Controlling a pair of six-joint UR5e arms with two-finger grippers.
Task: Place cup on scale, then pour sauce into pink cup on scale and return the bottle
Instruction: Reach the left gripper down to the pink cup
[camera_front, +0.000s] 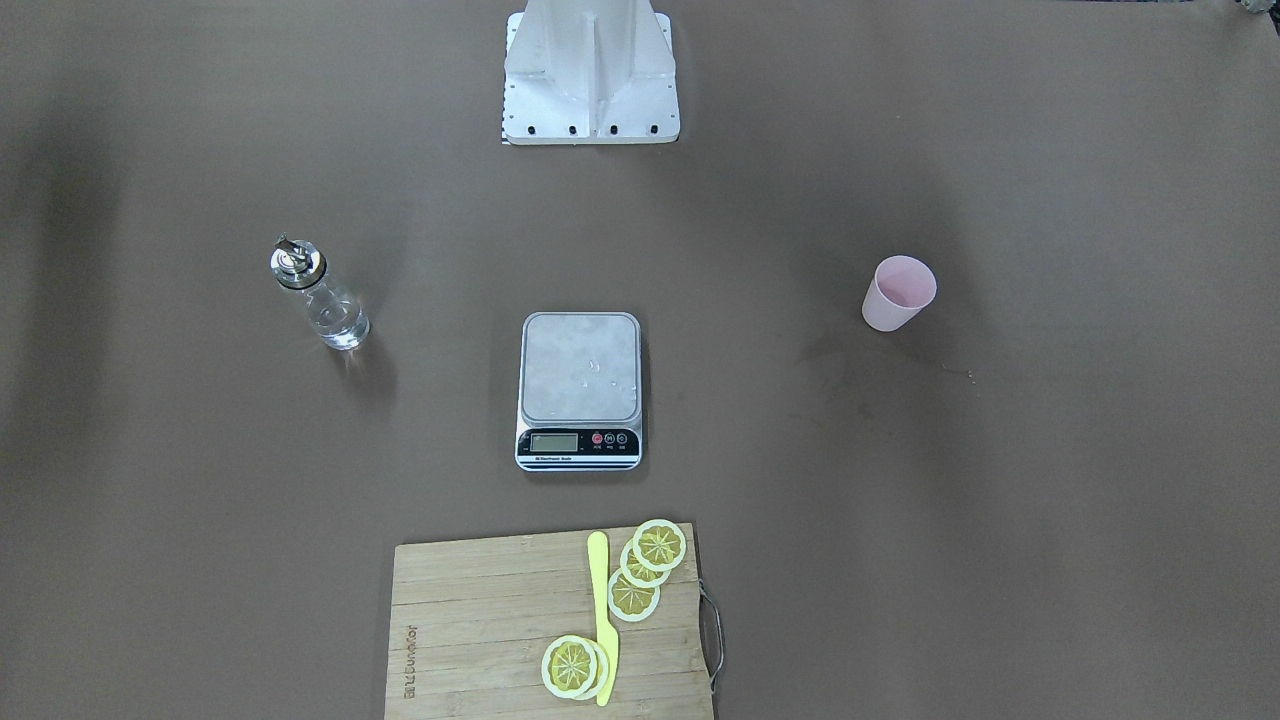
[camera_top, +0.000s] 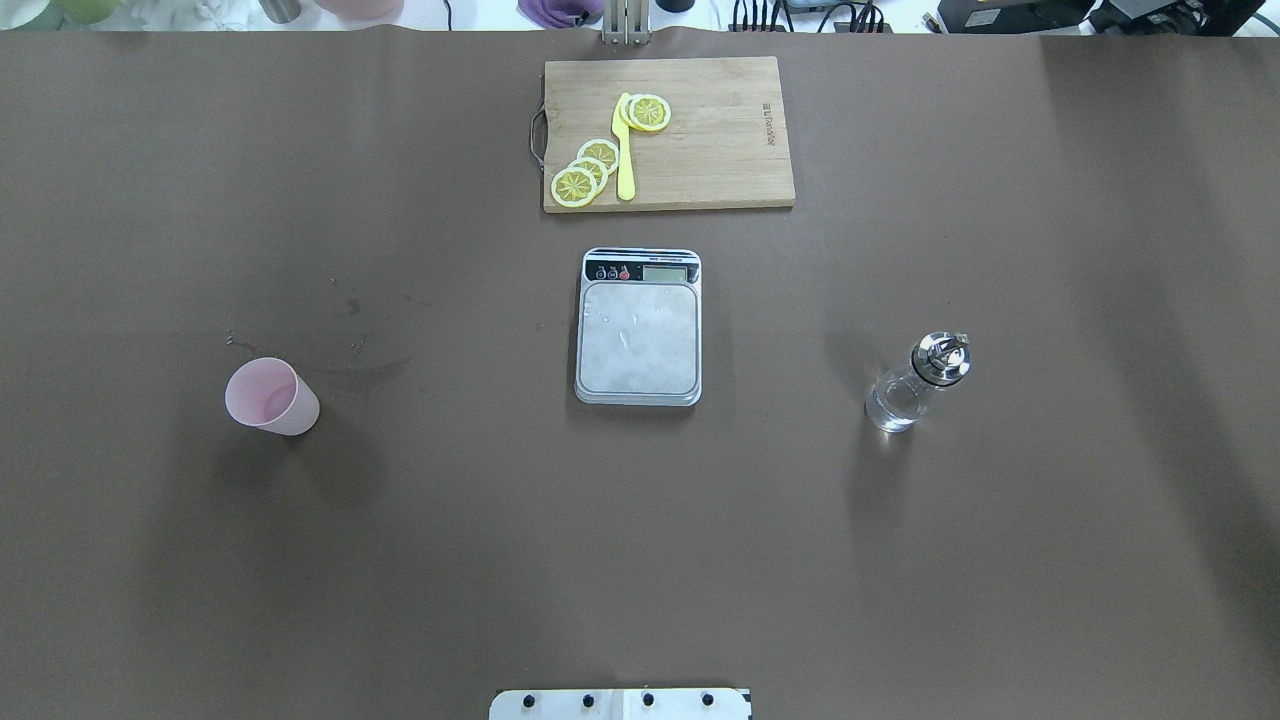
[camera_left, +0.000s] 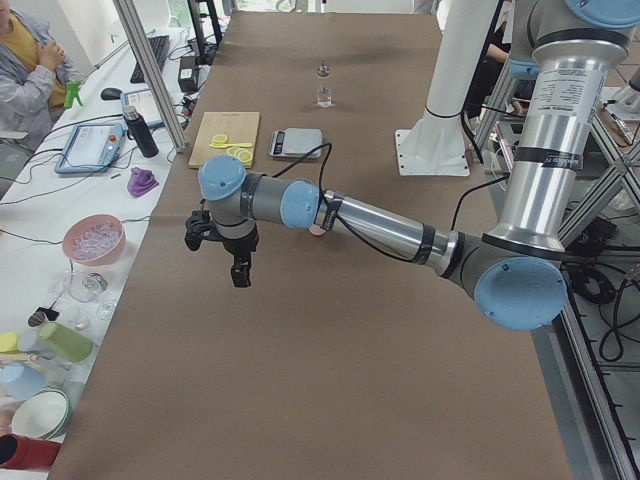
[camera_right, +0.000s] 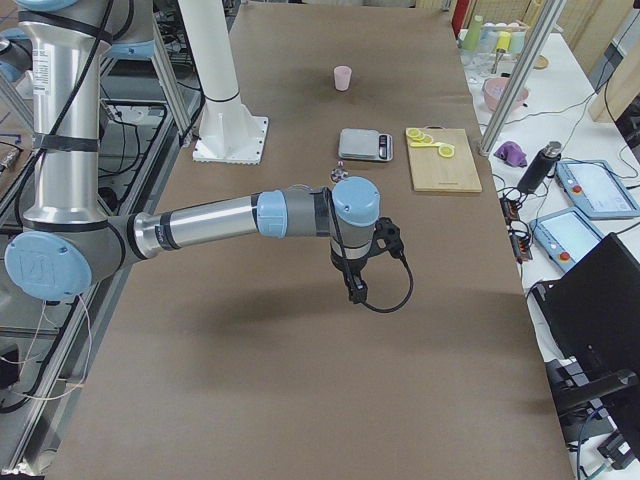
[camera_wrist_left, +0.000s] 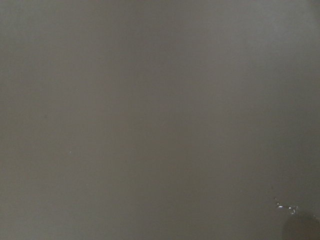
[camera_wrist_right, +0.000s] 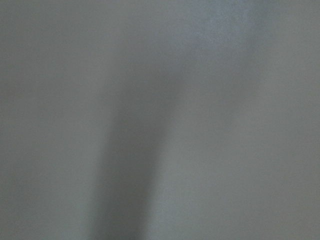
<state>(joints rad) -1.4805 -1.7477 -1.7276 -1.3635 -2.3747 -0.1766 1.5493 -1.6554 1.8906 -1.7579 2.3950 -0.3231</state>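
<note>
Across the whole scene spreads the brown surface (camera_top: 640, 560), and both wrist views show nothing but a blur of it. Over the end on the robot's left, the left arm (camera_left: 380, 225) reaches out low and level, and its left gripper (camera_left: 238, 272) points down and hangs clear of the surface. It shows only in the side view, so I cannot tell whether its jaws stand apart or together. At the opposite end the right arm (camera_right: 210, 222) is stretched out in the same way, with the right gripper (camera_right: 355, 290) hanging above the surface. I cannot tell how its jaws stand either. A wooden board (camera_top: 720, 140) lies at the far edge from the robot, its metal handle toward the robot's left. Near the board, at the middle of the surface, sits the scale (camera_top: 638, 330), its display strip turned toward the board. Well apart from the scale, on the robot's right, the bottle (camera_top: 915, 385) stands upright on the surface, with clear sauce (camera_front: 340, 320) in its lower part. The cup (camera_top: 270, 397) stands upright on the robot's left, also well apart from the scale. On the board lie lemon slices (camera_top: 590, 170), with a yellow knife (camera_top: 624, 150) among them.
</note>
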